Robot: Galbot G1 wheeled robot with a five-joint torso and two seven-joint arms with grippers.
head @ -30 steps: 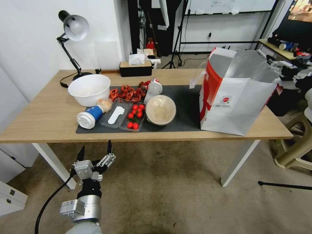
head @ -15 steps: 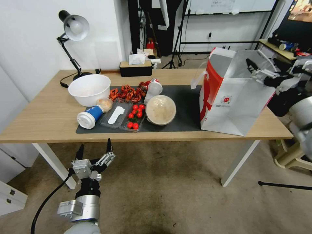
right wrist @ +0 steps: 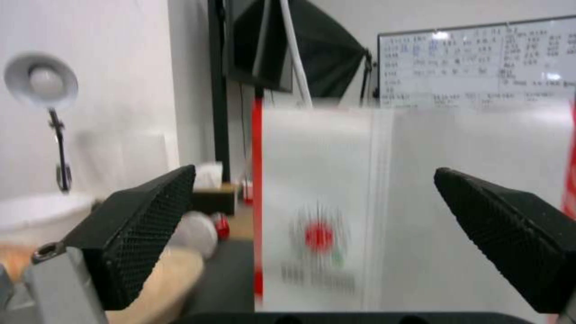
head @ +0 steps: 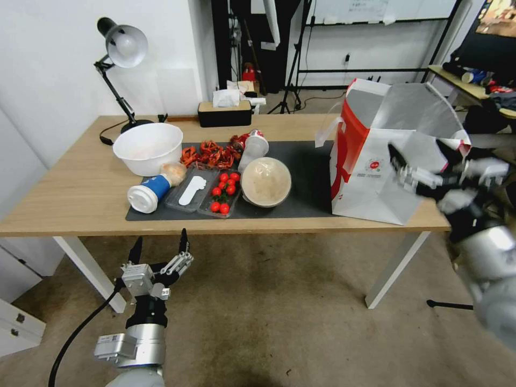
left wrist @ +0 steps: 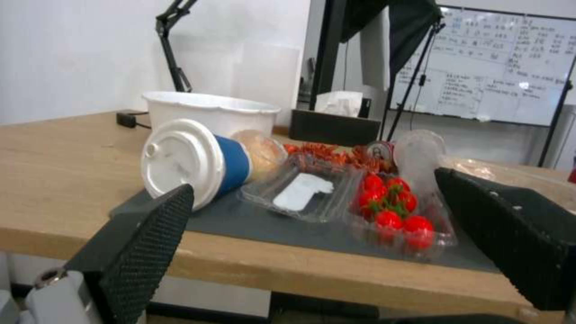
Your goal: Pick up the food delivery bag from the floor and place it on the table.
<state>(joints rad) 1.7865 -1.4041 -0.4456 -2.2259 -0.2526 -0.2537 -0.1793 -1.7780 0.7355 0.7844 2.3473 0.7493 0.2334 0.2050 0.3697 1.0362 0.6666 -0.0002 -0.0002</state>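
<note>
One food delivery bag [head: 376, 161] upright on table [head: 80, 183], right end, partly on dark mat [head: 306, 177]. Right gripper [head: 416, 164], jaws spread, now lower vs 0.5 s ago, off bag's top. Left gripper [head: 159, 248] spread, parked below table edge.

Left hand [head: 159, 250] low, right hand [head: 416, 164] raised, both spread wide.

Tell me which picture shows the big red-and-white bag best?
The head view: the whole food delivery bag stands on the table, open top showing. The right wrist view shows one side with its logo, blurred.
</note>
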